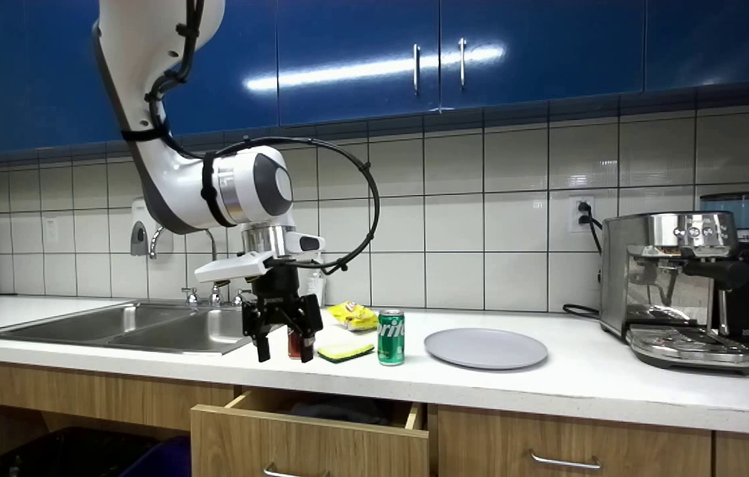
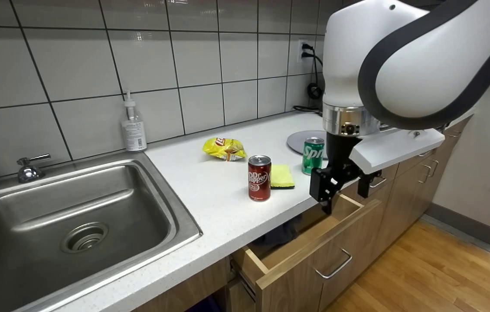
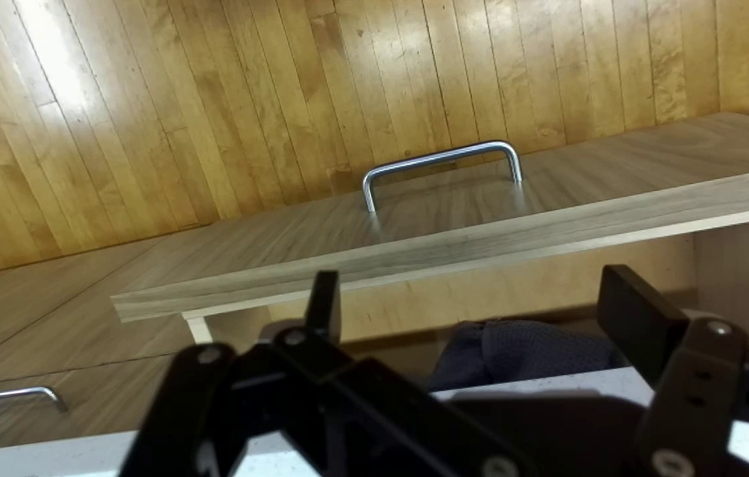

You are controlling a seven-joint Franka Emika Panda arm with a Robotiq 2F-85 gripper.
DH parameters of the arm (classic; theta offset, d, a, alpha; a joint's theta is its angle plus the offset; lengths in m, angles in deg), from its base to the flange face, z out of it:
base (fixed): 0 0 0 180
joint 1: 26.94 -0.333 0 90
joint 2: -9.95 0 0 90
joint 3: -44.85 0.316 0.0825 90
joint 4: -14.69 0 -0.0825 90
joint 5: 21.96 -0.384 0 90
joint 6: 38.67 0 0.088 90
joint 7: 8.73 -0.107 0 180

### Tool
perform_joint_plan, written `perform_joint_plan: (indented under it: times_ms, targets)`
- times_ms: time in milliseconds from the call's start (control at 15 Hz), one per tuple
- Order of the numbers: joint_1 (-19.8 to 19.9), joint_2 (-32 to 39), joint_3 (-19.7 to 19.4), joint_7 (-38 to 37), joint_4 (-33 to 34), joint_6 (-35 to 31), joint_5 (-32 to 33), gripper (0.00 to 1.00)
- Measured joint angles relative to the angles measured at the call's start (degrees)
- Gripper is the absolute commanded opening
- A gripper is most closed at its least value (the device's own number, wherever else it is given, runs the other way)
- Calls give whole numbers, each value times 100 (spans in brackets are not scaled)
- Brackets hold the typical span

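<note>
My gripper (image 1: pixel 285 356) points down with its jaws wide apart and nothing between them. It hangs over the counter's front edge, above a pulled-out wooden drawer (image 2: pixel 314 260). Inside the drawer lies a dark bluish cloth (image 3: pixel 527 351), seen below and between the fingertips in the wrist view, apart from them; the counter hides part of it. On the counter nearby stand a red Dr Pepper can (image 2: pixel 259 178) and a green Sprite can (image 1: pixel 391 338), both upright. A yellow sponge (image 2: pixel 282 176) lies between the two. In an exterior view a finger partly covers the red can (image 1: pixel 294 344).
A yellow chip bag (image 2: pixel 224 149) lies near the wall, and a grey plate (image 1: pixel 486 348) sits beyond the Sprite can. A steel sink (image 2: pixel 158 208) borders the counter, with a soap bottle (image 2: pixel 134 130) behind it. An espresso machine (image 1: pixel 673 291) stands farther along. The drawer handle (image 3: pixel 441 159) sticks out.
</note>
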Motion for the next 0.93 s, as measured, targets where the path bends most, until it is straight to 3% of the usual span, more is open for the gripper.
perform_joint_plan:
  times_ms: [600,933]
  targets:
    - [-11,969,-144,454,218,-1216,-19,100]
    - [-27,1532,-166,1018,589,-1556,-215,100]
